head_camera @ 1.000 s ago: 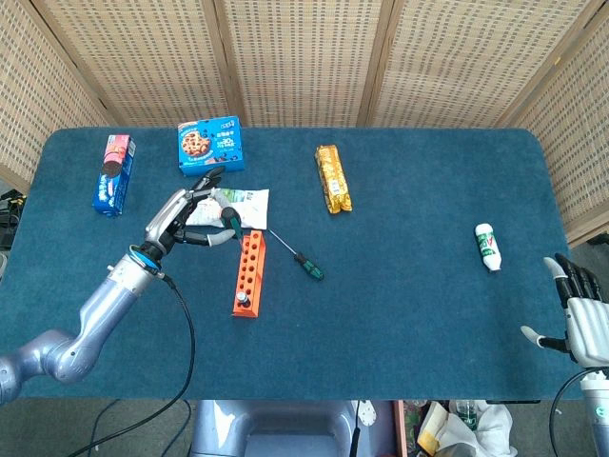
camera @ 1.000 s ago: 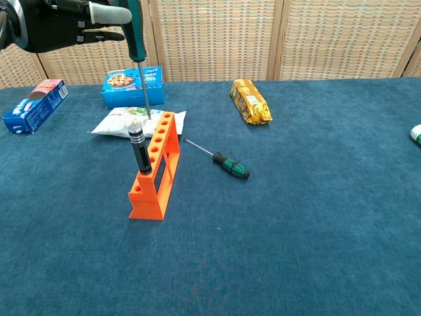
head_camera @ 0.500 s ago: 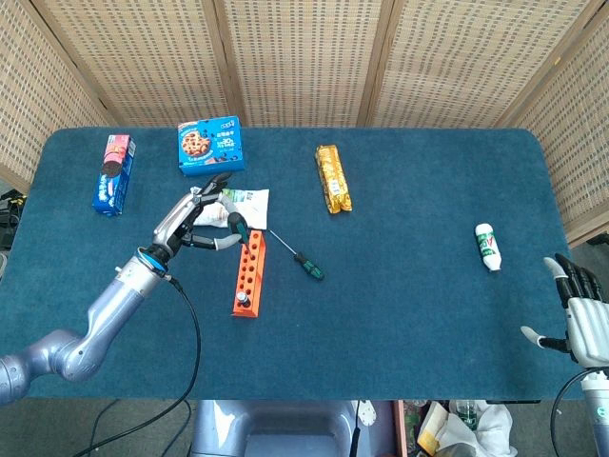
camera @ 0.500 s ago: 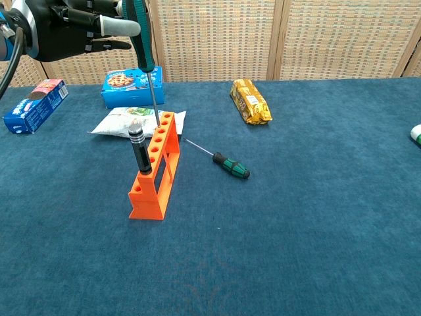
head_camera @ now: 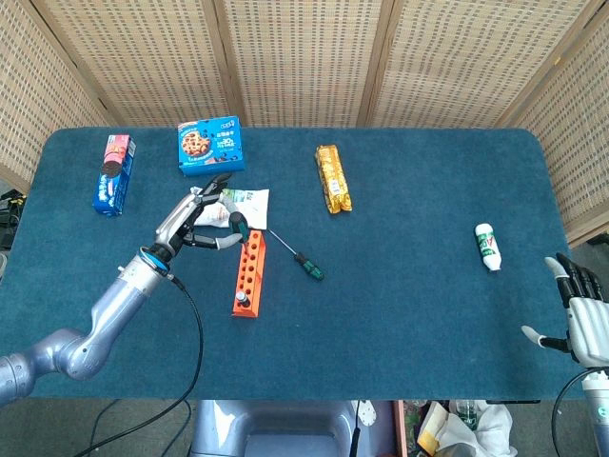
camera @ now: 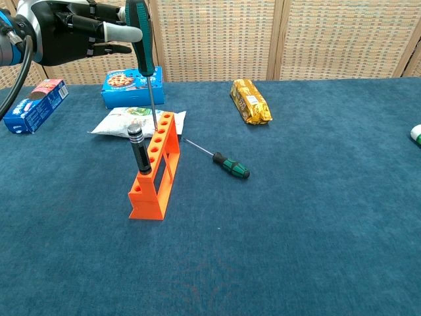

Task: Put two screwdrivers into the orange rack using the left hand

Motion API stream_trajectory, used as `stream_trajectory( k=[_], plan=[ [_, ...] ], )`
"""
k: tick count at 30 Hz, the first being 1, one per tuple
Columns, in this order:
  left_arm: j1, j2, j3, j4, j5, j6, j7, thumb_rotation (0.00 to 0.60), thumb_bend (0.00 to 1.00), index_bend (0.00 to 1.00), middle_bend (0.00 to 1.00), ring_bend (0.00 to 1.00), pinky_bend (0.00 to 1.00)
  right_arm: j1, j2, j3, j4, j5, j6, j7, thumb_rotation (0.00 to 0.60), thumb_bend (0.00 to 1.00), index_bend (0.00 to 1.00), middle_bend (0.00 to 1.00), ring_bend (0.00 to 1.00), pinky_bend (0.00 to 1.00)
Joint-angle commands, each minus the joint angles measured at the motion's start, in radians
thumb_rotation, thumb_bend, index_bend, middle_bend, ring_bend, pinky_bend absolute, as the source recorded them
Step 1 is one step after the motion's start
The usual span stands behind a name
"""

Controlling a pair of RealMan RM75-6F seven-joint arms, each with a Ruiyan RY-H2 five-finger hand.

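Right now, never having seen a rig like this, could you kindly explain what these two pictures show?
It is a two-armed robot with fingered hands at a blue table. One picture looks down from its head, the other forward from its chest. The left hand holds a green screwdriver upright, tip at the orange rack. A black-handled screwdriver already stands in the rack; another green one lies beside it. The right hand waits open at the table's edge. Snack packs and a small bottle lie around.
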Motion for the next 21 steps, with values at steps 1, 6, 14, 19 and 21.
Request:
stream_trajectory(
  k=[1,6,14,19,21],
  plan=[
    [0.0,-0.003,-0.003,0.002,0.004,-0.001,-0.009,0.6,0.43,0.65,0.0,0.0,0.0,0.0,0.0,0.001,0.001,0.002,-0.001,0.0,0.6,0.0,0.0,0.0,0.0,0.0],
    [0.002,0.001,-0.009,-0.007,0.02,-0.002,-0.022,0.6,0.43,0.65,0.0,0.0,0.0,0.001,0.001,0.001,0.001,0.003,-0.002,0.003,0.6,0.0,0.0,0.0,0.0,0.0],
    [0.005,0.007,-0.01,-0.012,0.027,-0.004,-0.03,0.6,0.43,0.65,0.0,0.0,0.0,-0.001,0.003,0.002,0.001,0.001,0.0,0.008,0.6,0.0,0.0,0.0,0.0,0.0],
    [0.003,0.002,-0.008,-0.001,0.023,-0.009,-0.029,0.6,0.42,0.65,0.0,0.0,0.0,0.0,0.003,0.002,0.002,0.003,-0.001,0.01,0.6,0.0,0.0,0.0,0.0,0.0],
    [0.001,-0.004,-0.007,0.004,0.022,-0.009,-0.028,0.6,0.43,0.65,0.0,0.0,0.0,0.0,0.003,0.002,0.002,0.003,-0.002,0.01,0.6,0.0,0.0,0.0,0.0,0.0]
  ],
)
